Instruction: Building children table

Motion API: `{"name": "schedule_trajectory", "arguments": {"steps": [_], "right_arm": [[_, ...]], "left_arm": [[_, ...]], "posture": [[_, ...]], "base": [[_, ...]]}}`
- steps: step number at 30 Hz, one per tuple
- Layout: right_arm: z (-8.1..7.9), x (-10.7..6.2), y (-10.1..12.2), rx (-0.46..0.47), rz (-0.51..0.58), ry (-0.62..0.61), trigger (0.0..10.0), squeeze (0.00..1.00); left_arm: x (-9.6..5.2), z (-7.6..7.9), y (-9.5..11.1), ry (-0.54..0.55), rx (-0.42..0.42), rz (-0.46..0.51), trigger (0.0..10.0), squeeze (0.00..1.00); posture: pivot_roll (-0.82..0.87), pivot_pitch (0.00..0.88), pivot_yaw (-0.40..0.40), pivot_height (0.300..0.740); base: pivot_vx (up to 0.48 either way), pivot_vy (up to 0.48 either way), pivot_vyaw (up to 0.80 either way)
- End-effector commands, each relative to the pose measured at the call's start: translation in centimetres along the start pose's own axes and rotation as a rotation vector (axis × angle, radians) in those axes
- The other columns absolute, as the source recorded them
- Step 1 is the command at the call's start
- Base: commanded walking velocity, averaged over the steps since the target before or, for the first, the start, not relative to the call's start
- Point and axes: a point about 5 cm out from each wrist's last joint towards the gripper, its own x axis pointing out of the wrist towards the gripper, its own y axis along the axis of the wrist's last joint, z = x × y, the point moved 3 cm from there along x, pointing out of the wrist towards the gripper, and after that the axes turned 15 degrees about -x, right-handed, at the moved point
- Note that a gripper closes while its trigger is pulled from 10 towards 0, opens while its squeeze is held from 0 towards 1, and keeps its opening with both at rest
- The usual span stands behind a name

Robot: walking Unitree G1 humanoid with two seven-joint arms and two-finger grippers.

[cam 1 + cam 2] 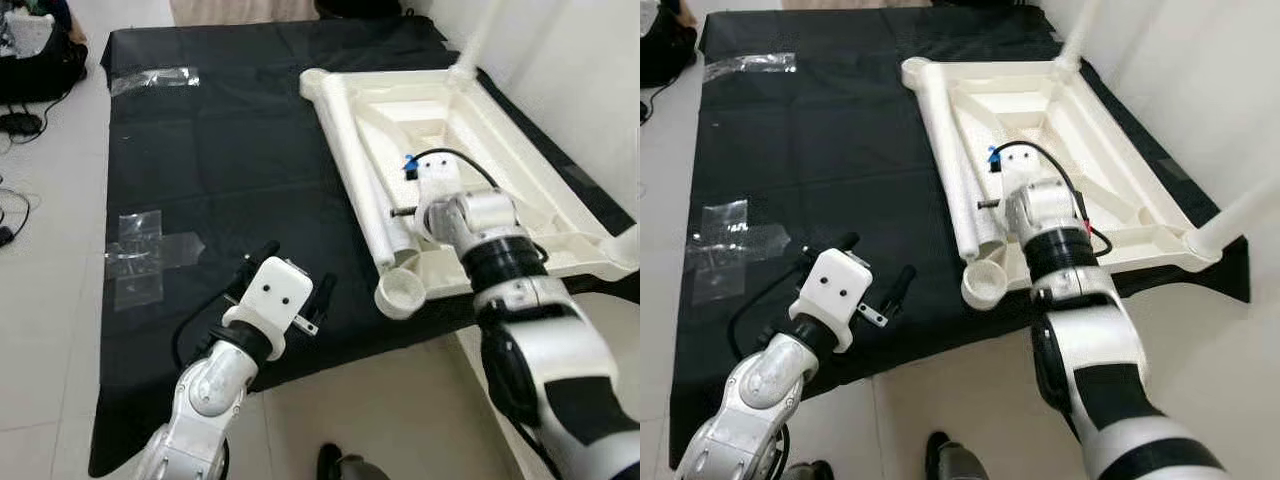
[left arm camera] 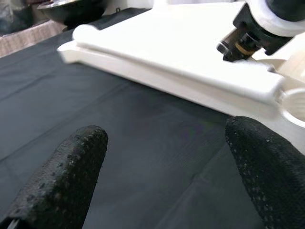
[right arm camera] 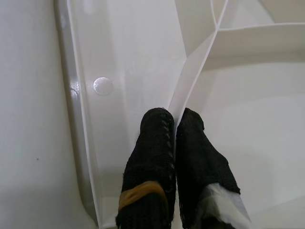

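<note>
The white plastic children's tabletop [image 1: 520,160] lies upside down on the black cloth sheet [image 1: 220,150], occupying the right half of the head view. Two white tubular legs appear fitted: one at the upper right corner [image 1: 478,40], one at the lower right edge [image 1: 1240,215]. A loose white leg tube [image 1: 360,170] lies along the tabletop's left rim, and the round corner socket [image 1: 400,292] at lower centre is empty. The right gripper [image 3: 174,119] rests inside the underside with fingers pinched together on a thin rib. The left gripper [image 1: 290,275] hovers over the cloth at lower left, fingers spread wide, empty. Judged roughly half assembled; remaining legs outstanding.
</note>
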Motion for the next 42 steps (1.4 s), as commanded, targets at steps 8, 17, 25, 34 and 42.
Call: {"name": "schedule_trajectory", "arguments": {"steps": [8, 17, 25, 34, 42], "right_arm": [[-4.1, -0.6, -4.6, -0.135, -0.033, 0.386, 0.0, 0.00], [-3.0, -1.3, -5.4, -0.259, 0.085, 0.513, 0.0, 0.00], [-1.9, -1.3, -5.1, -0.339, 0.200, 0.577, 0.0, 0.00], [-2.1, -1.7, -4.3, -0.532, 0.373, 0.730, 0.0, 0.00], [-1.6, -0.7, -2.3, -0.607, 0.425, 0.625, 0.0, 0.00]], "left_arm": [[-0.2, 0.1, -0.4, -0.023, 0.004, -0.011, 10.0, 0.00], [-0.1, 0.1, -0.4, -0.024, 0.006, -0.010, 10.0, 0.00], [-0.2, 0.0, -0.4, -0.023, 0.008, -0.012, 10.0, 0.00], [-0.1, 0.0, -0.5, -0.022, 0.007, -0.012, 10.0, 0.00], [-0.2, -0.1, -0.5, -0.021, 0.007, -0.014, 10.0, 0.00]], "posture": [[0.01, 0.261, -0.080, 0.740], [0.01, 0.264, -0.083, 0.740], [0.01, 0.269, -0.085, 0.740], [0.01, 0.273, -0.084, 0.740], [0.02, 0.280, -0.090, 0.740]], "base": [[0.000, 0.000, 0.00], [0.000, 0.000, 0.00], [0.000, 0.000, 0.00], [0.000, 0.000, 0.00], [0.000, 0.000, 0.00]]}}
